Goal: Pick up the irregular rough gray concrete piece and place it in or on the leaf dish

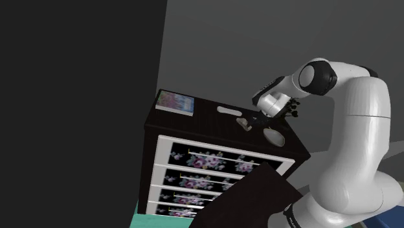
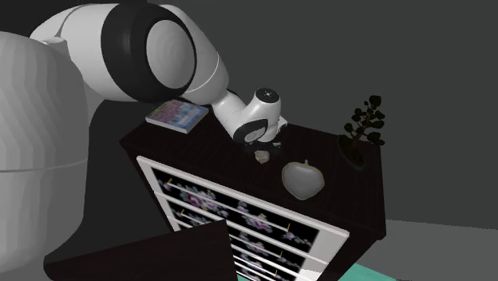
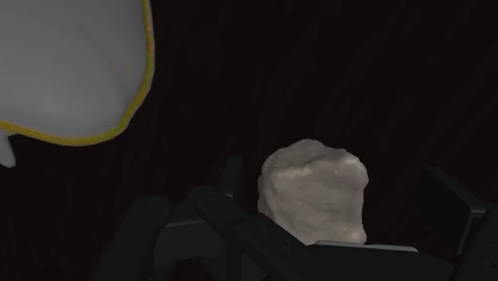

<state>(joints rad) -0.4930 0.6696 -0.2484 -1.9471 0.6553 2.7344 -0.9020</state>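
My hand [image 3: 339, 187] is wide, astride the concrete piece [image 3: 314, 194], not clasping it. Dish [image 3: 72, 72] lies near on the surface [image 1: 207, 118], toward the shoulder view's lower right of the piece.

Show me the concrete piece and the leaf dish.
Concrete piece [image 3: 315, 191], wrist view: middle of its rough pale face.
Leaf dish [image 3: 72, 64], wrist view: bare white inside, within yellow rim.

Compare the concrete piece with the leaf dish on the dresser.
The piece is small and lumpy; the dish is wider and smooth. The piece is plain pale grey; the dish is white with a yellow rim. The piece sits within the open gripper; the dish lies apart from it. Both rest on the dark dresser top.
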